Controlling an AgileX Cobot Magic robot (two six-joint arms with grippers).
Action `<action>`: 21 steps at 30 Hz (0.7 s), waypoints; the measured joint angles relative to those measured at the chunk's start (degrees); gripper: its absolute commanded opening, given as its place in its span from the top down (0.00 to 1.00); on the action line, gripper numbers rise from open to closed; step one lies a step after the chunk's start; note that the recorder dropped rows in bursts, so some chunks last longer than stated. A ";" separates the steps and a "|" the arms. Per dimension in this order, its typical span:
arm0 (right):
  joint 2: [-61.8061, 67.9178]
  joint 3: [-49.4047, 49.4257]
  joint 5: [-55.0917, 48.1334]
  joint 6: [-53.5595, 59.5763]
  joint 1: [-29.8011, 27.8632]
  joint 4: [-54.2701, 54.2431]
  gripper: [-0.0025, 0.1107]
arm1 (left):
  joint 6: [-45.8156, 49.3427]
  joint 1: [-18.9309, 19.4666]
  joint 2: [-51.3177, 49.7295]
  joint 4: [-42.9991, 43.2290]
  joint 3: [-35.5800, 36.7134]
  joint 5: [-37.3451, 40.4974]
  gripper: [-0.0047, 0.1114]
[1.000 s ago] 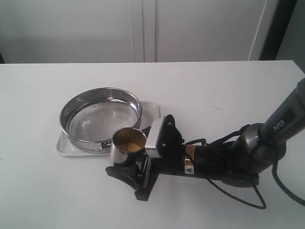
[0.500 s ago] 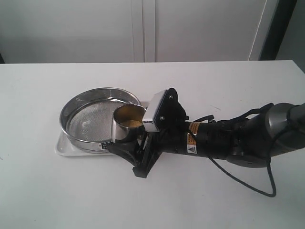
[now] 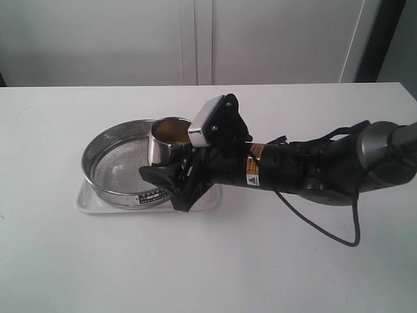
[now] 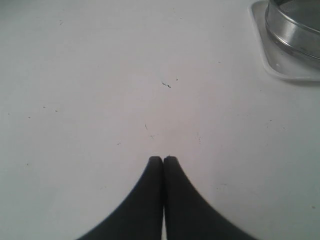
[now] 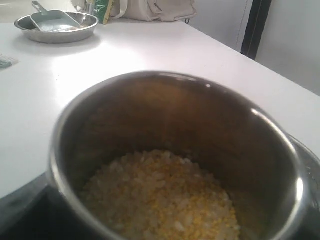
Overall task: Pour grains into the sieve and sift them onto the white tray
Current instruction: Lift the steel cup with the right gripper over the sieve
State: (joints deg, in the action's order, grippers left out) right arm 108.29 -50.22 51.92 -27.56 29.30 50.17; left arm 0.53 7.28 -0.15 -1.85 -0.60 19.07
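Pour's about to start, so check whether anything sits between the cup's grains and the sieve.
Nothing visible does. The right gripper holds the steel cup of grains upright at the rim of the sieve, which is empty.

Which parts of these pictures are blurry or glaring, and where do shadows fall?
Right wrist view: the rim of the steel cup is blurred and glinting, the grains sharper. Left wrist view: the left fingers are dark and soft-edged over an evenly lit table. Exterior view: the sieve rim glints.
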 measured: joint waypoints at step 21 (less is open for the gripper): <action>0.00 -8.09 -15.44 -13.18 0.13 5.50 0.98 | 0.00 0.00 0.00 0.00 0.00 0.00 0.96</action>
State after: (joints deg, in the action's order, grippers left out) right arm 108.29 -58.31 36.48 -40.75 29.44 55.66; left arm 0.53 7.28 -0.15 -1.85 -0.60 19.07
